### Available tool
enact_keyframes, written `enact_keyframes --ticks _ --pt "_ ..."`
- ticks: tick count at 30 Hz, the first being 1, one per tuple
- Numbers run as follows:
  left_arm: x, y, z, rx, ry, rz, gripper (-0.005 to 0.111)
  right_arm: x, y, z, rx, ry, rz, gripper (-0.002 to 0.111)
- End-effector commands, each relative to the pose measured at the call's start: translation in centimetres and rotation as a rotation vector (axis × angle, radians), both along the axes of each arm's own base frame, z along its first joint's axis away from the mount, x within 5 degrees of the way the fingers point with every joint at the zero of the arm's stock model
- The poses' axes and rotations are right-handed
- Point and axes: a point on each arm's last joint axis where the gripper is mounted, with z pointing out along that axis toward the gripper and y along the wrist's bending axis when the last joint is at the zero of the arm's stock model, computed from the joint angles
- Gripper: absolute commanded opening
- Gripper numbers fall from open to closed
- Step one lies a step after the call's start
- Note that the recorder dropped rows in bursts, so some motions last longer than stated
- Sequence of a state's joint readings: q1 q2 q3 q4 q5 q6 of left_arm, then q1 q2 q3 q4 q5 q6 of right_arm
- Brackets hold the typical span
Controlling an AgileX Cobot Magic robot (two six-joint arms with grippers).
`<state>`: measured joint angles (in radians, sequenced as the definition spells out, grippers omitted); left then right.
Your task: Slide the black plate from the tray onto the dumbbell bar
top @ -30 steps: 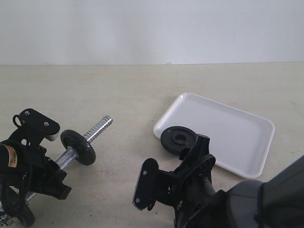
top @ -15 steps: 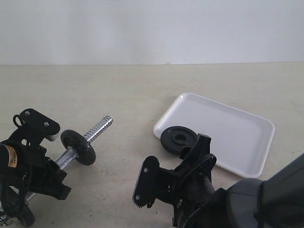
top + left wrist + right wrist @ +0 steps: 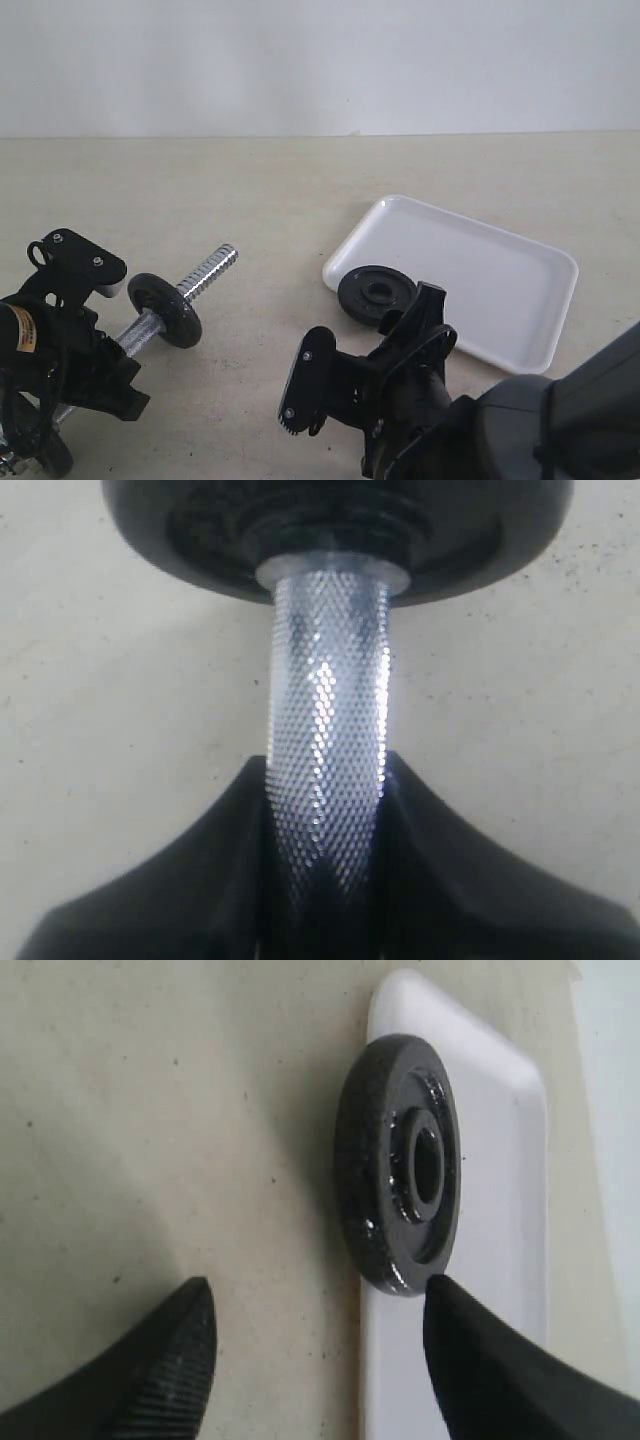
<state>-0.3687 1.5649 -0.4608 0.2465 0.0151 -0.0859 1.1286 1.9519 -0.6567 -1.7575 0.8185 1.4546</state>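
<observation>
The black plate (image 3: 376, 293) lies flat at the left corner of the tray (image 3: 480, 262). The right gripper (image 3: 365, 355) hangs near it, jaws apart. Across the desk (image 3: 250, 180), the left gripper (image 3: 105, 340) clasps the dumbbell bar (image 3: 207, 268).

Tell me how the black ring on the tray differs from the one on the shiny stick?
The black plate lies on a corner of the tray; the mounted disc stands on edge. The black plate's hole is empty; the mounted disc has the dumbbell bar through it. Both are round and black.
</observation>
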Motion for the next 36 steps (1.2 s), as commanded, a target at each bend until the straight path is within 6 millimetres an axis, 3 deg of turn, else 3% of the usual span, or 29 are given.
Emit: enact_keyframes --ticks 1,10,16,26,36 --pt "2.6 -1.8 3.6 -0.217 -0.355 -0.046 0.004 0.2 0.7 -0.1 0.035 0.034 -0.002 0.058" --pt "2.6 -1.8 3.6 -0.217 -0.355 -0.046 0.004 0.9 1.4 0.4 0.042 -0.007 -0.014 0.058" --pt "2.6 -1.8 3.6 -0.217 -0.355 -0.046 0.004 2.7 -0.5 -1.9 -0.006 0.050 -0.096 0.058" --pt "2.6 -1.8 3.6 -0.215 -0.356 -0.048 0.004 3.0 -0.6 -1.2 0.000 0.015 -0.108 0.058" --pt "2.6 -1.8 3.6 -0.215 -0.356 -0.048 0.004 4.0 1.1 -0.1 -0.009 -0.022 -0.059 0.058"
